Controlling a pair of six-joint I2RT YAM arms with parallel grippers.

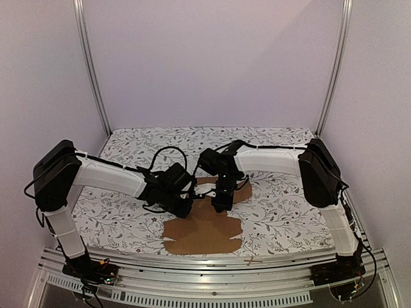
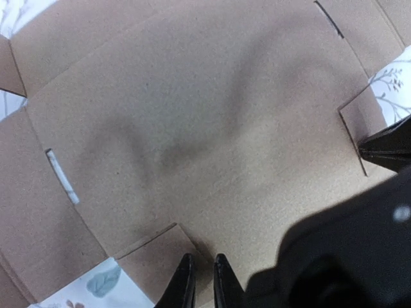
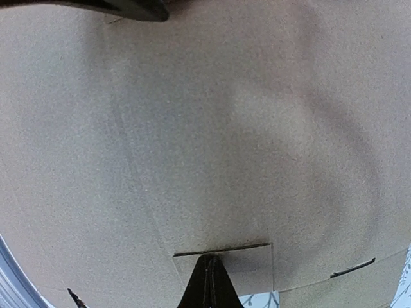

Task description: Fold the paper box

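at the front-middle of the floral table cover (image 1: 112, 218), the paper box (image 1: 202, 234) is lying as a flat, plain brown die-cut sheet. its near edge is sitting close to the aluminium front rail (image 1: 212, 262), and its far part is running back under both wrists. open patterned surface is showing left, right and behind the sheet, out to the upright frame posts (image 1: 90, 64) and the white back wall. both arms are reaching in from the sides and meeting over the sheet's far half, grippers near each other.

the left gripper (image 2: 204, 282) is pointing down at the cardboard beside a cut flap corner (image 2: 157, 250). its fingers are sitting nearly together with a thin gap, and i can't tell if it's nipping anything. the right gripper (image 3: 207, 282) is pressing fully together, its tip sitting at the edge of a small cut tab (image 3: 225, 260).

narrow slots (image 2: 63, 176) are showing in the panels, with one more near the sheet's edge in the right wrist view. the sheet outline is stepping in and out with tabs, and floral cover is peeking past the corners.
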